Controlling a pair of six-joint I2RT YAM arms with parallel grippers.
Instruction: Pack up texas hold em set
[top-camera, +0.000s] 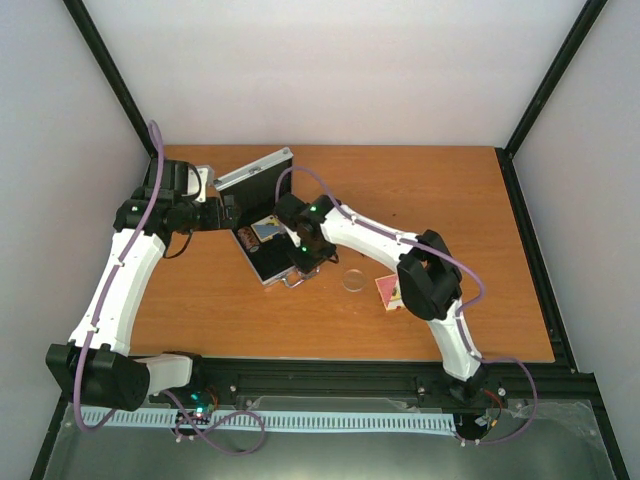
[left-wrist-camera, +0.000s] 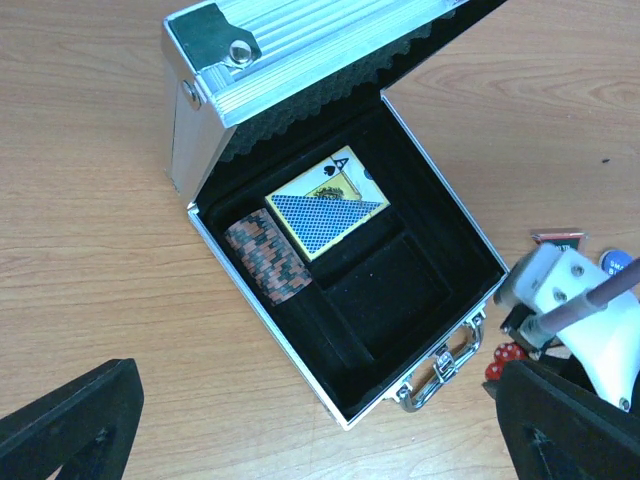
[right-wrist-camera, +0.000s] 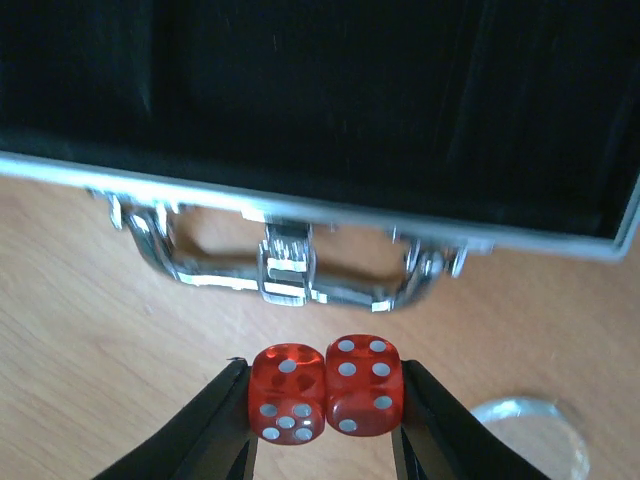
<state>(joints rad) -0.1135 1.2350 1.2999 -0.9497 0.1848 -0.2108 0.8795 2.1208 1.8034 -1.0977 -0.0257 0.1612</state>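
Note:
The silver ribbed case (top-camera: 262, 262) lies open with its lid (top-camera: 254, 170) raised. In the left wrist view its black lining (left-wrist-camera: 385, 290) holds the blue-yellow card pack (left-wrist-camera: 325, 205) and a dark chip stack (left-wrist-camera: 268, 258). My right gripper (right-wrist-camera: 325, 420) is shut on two red dice (right-wrist-camera: 325, 390), just in front of the case handle (right-wrist-camera: 280, 270) and above the table. The dice also show in the left wrist view (left-wrist-camera: 498, 358). My left gripper (left-wrist-camera: 320, 440) is open wide and empty, hovering over the case's near corner. The red card pack (top-camera: 390, 292) and the clear disc (top-camera: 353, 281) lie on the table.
The wooden table (top-camera: 450, 200) is ringed by a black frame and white walls. The right arm (top-camera: 380, 235) reaches across the middle to the case. The clear disc also shows at the right wrist view's lower right (right-wrist-camera: 530, 425).

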